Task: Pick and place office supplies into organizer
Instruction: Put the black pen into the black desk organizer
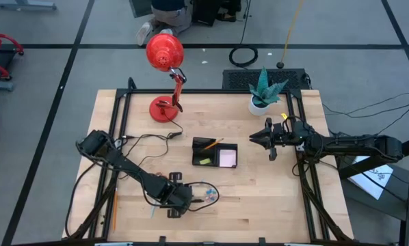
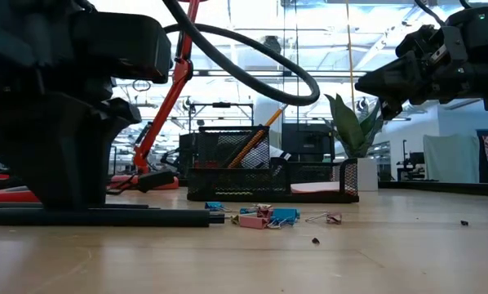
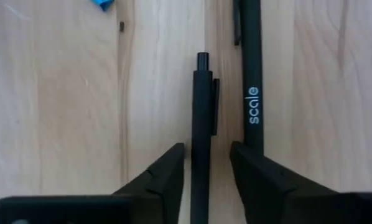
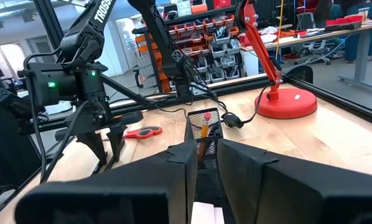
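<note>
My left gripper (image 1: pixel 177 199) points down near the table's near edge, and it is open. In the left wrist view its fingers (image 3: pixel 167 180) stand on either side of a black pen (image 3: pixel 201 124) lying flat, without touching it. A second black pen marked "scale" (image 3: pixel 253 81) lies alongside. Blue and pink clips (image 1: pixel 208 195) lie just right of it. The black mesh organizer (image 1: pixel 215 154) holds an orange pencil (image 1: pixel 208 144), a yellow-green piece (image 1: pixel 204 161) and a pale sticky pad (image 1: pixel 227 158). Red-handled scissors (image 4: pixel 142 132) lie on the table. My right gripper (image 1: pixel 265 139) hovers right of the organizer, open only narrowly and holding nothing.
A red desk lamp (image 1: pixel 165 75) stands at the far left, its cable running across the table. A plant in a white pot (image 1: pixel 260 104) is at the far right. Another orange pencil (image 1: pixel 113 212) lies by the left edge. Bare wood shows near and right of the organizer.
</note>
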Robot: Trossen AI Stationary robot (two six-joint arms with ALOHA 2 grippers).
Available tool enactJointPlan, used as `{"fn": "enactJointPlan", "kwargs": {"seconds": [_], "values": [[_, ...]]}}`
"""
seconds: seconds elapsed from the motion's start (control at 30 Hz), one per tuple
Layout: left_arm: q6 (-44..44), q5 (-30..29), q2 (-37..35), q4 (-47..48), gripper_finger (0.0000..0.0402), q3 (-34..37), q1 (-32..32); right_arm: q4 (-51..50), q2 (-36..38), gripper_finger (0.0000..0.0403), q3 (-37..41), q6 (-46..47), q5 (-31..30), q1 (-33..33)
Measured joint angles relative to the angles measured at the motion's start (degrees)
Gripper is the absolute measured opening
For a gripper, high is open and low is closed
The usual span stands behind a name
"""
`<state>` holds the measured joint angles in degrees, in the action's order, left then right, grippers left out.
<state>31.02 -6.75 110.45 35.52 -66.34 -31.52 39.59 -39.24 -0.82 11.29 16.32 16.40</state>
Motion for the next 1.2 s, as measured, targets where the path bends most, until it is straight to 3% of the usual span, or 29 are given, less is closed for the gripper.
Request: {"fn": "enactJointPlan", "kwargs": {"seconds": [0.37, 0.6, 0.87, 1.2], "values": [[-6.0, 0.0, 0.0, -3.1, 0.0012, 0.2, 0.1, 0.0, 0.0, 0.0059, 0.0, 0.0, 0.0, 0.0], [-7.8, -1.4, 0.0, -5.1, 0.0043, 0.2, -0.1, 0.0, 0.0, 0.0059, 0.0, 0.0, 0.0, 0.0], [-11.6, -3.5, 0.5, -5.3, 0.0009, -2.4, -0.4, 0.0, 0.0, 0.0059, 0.0, 0.0, 0.0, 0.0], [-16.4, -7.0, 0.5, -4.2, 0.0023, -7.2, -0.5, 0.0, 0.0, 0.0059, 0.0, 0.0, 0.0, 0.0]]}}
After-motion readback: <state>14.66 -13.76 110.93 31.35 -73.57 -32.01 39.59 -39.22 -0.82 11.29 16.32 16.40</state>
